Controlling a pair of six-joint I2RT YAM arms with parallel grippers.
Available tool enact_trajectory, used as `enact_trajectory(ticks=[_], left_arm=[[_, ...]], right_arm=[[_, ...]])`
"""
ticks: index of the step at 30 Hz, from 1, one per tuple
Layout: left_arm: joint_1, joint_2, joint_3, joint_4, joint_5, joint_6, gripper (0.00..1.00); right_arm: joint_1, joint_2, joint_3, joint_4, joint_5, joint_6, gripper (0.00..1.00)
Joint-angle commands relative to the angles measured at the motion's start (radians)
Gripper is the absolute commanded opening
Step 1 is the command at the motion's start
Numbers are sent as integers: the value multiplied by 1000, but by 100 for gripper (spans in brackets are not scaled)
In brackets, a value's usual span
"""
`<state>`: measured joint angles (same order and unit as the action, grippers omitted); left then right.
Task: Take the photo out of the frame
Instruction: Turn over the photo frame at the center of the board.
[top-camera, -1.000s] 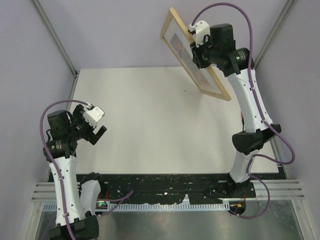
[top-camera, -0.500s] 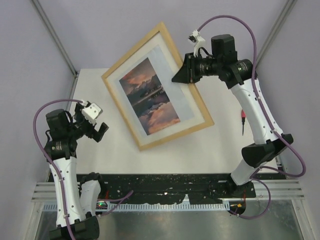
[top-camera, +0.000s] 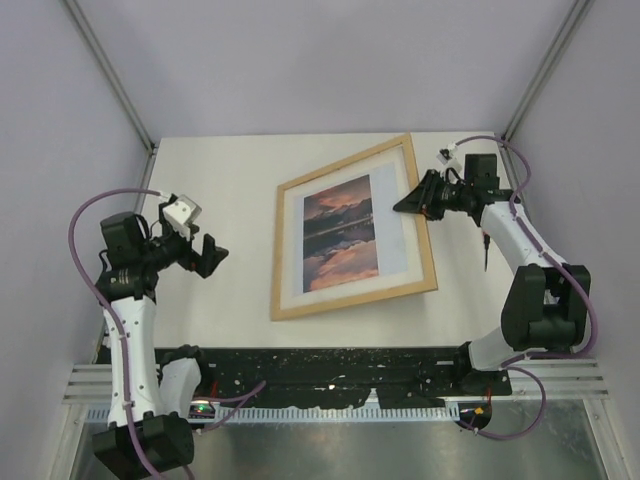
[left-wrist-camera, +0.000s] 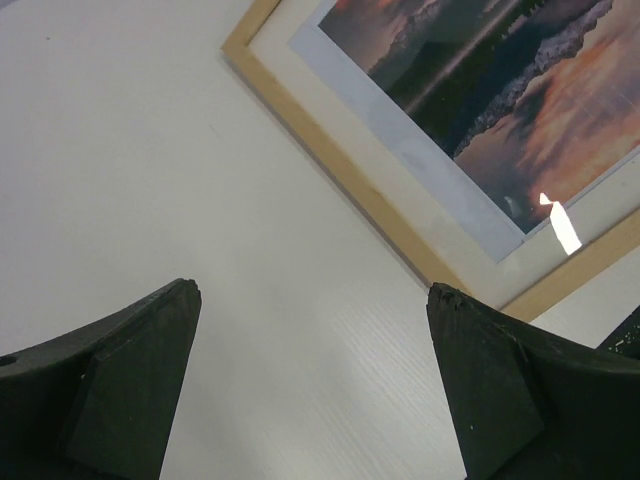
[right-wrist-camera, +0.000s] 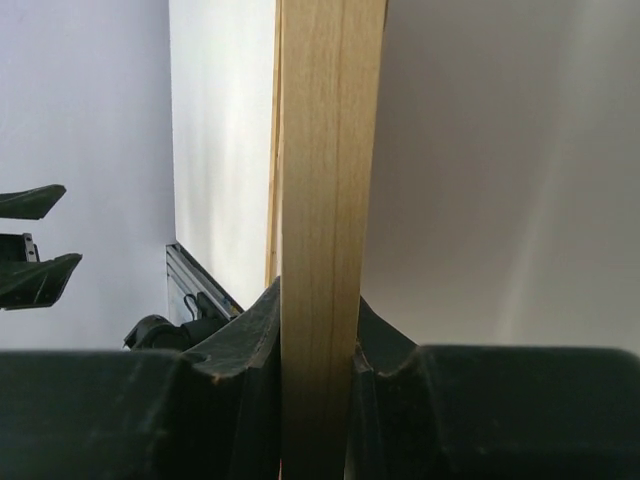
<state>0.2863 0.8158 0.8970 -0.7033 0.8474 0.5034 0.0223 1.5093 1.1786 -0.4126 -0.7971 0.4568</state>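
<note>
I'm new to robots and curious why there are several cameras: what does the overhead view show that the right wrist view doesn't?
Only overhead: the rectangular sunset-and-mountains photo. Only right wrist: a close-up of black fingers pinching the light wooden rectangular picture frame, seen edge-on. Both: that frame and the right end effector gripping it.

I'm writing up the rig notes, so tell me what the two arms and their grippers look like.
The left arm and right arm both have white links with black joint housings. A purple cable loops along each. The left gripper and right gripper have black wedge-shaped fingers; a white camera block sits on the left wrist. No markings legible.
</note>
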Motion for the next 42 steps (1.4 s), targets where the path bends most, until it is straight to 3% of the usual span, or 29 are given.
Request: enact_trajectory(ticks=[1,8,12,18,27,30,36,39,42], left_arm=[[-13,60,-21,171,41,-156,100],[-215,250,-52,372,-97,-304,100],[-306,434,8,476,-152,-426,100],[-361,696,180,467,-241,-540,100],[-532,833,278,420,-462,-508,100],[-582,862,316,398,-550,-508,100],[-659,948,416,298,-786,-463,100],[-702,1019,512,188,-838,-442,100],[-730,1085,586,104,-840,-465,100]], right_arm=[[-83,-37,-72,325,27,-128,8],[-165,140,-82,333,64,-171,8],[-177,232,-67,336,124,-172,8],[-202,357,-1,218,200,-228,8],[-251,370,19,91,295,-335,9],[-251,391,39,51,286,-369,27],[-251,399,85,-3,347,-400,50],[-251,382,101,-28,387,-428,58],[-251,370,99,-41,401,-440,60]])
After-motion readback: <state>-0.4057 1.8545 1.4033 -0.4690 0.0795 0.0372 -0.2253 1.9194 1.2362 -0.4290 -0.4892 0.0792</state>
